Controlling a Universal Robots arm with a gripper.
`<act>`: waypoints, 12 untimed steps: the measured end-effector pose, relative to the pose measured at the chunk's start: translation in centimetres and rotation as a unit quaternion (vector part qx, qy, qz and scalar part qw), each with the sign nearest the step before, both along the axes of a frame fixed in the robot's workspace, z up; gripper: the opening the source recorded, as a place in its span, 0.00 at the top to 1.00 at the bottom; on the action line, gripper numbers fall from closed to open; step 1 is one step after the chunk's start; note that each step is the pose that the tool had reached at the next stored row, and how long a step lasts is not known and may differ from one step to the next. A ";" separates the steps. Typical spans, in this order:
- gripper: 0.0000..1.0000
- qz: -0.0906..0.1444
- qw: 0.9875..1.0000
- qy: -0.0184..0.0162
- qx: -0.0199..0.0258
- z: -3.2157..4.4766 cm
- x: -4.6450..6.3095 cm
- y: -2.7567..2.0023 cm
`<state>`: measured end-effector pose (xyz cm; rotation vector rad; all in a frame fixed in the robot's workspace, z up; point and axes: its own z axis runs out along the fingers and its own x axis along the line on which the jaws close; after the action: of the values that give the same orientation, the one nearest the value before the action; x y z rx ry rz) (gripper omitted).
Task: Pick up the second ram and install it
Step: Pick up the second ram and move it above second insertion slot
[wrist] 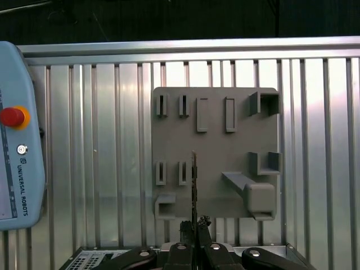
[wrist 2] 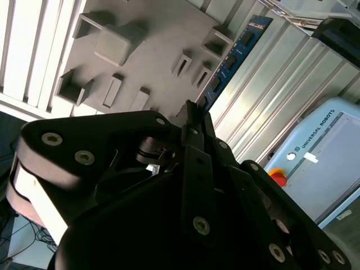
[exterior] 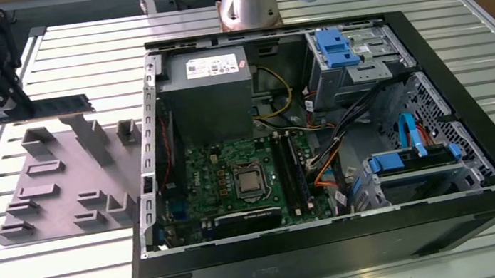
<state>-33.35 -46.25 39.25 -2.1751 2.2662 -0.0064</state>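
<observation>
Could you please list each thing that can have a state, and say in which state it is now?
second ram: lifted above the tray, held around its middle.
gripper: shut on the second ram.
gray tray: flat on the table, slots empty.
computer case: lying on its side, open, motherboard exposed.

We saw even overhead light in exterior view; slatted table (exterior: 93, 274) bright, small glare spots near bottom edge. Inside of computer case (exterior: 338, 242) stayed darker, motherboard (exterior: 233, 177) readable. Gray tray (exterior: 53, 193) cast soft short shadows. In second wrist view, gripper (wrist 2: 194, 121) housing loomed dark and soft, out of focus; strong glare streaked table slats (wrist 2: 264, 95). First wrist view sharp, slats (wrist: 101, 140) shining, far background black.
</observation>
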 end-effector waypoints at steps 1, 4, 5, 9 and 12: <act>0.86 0.000 1.000 0.000 0.000 0.00 0.1 0.00; 0.86 0.000 1.000 0.000 0.000 0.00 0.4 0.00; 0.86 0.000 1.000 0.000 0.000 0.00 0.5 0.00; 0.86 0.000 1.000 0.000 0.000 0.00 0.8 0.00; 0.86 0.000 1.000 0.000 0.000 0.00 1.1 0.00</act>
<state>-32.23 -46.25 39.25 -2.1751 2.2663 -0.0064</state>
